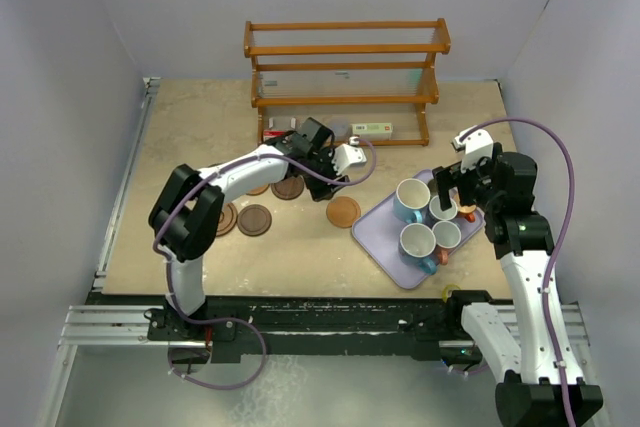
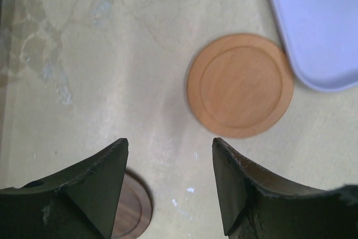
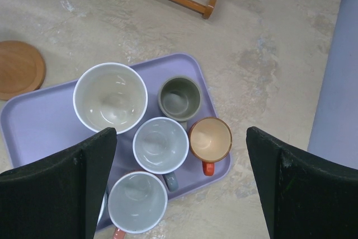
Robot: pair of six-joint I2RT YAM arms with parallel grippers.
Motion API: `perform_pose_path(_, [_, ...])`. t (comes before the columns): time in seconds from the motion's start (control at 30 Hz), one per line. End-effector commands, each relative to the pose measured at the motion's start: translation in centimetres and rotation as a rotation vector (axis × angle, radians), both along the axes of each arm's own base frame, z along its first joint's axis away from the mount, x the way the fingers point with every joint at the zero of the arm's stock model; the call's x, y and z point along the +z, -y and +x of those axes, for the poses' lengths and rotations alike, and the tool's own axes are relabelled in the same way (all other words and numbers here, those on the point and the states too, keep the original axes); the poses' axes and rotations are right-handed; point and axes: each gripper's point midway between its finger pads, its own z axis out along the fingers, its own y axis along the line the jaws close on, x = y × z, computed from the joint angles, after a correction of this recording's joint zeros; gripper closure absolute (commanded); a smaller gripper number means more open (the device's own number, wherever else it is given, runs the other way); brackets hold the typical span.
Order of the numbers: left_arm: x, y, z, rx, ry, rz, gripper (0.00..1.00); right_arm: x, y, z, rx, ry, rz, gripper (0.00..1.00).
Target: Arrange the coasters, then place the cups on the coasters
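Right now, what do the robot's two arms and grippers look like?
Both the left arm and right arm have white shells with black joints and a purple cable looping alongside. The left gripper and right gripper each have two black, wedge-shaped fingers.

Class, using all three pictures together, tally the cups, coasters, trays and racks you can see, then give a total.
Cups: 6, all on the tray, one mostly hidden in the right wrist view
Coasters: 5 in view, two partly hidden
Tray: 1
Rack: 1
Total: 13
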Motion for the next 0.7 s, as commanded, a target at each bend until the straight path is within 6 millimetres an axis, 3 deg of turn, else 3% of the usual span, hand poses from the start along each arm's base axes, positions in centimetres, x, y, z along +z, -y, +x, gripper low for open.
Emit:
perform_pose_path(0.0, [0.0,3.4,-0.1,-0.023,-0.036,-0.068,0.41,1.1,0.2,0.1,0.002,0.038,-0.009,0.00])
perform_pose_path(0.13, [-1.3,4.2,-0.4,-0.044,-0.059,-0.052,0.41,1.2,0.3,0.1,0.000,0.040,-0.006,0.00])
perform_pose_path(0.27, [-2.7,3.8,-0.7,-0.056,-0.073,-0.024,0.42,1.2,0.3,0.1,-0.003,0.039,-0.004,0.00])
perform_pose_path(0.67, [-4.7,0.2,-2.8,-0.076,-0.103,0.105,0.49,1.2,0.0,0.0,0.013,0.039,0.004,0.00])
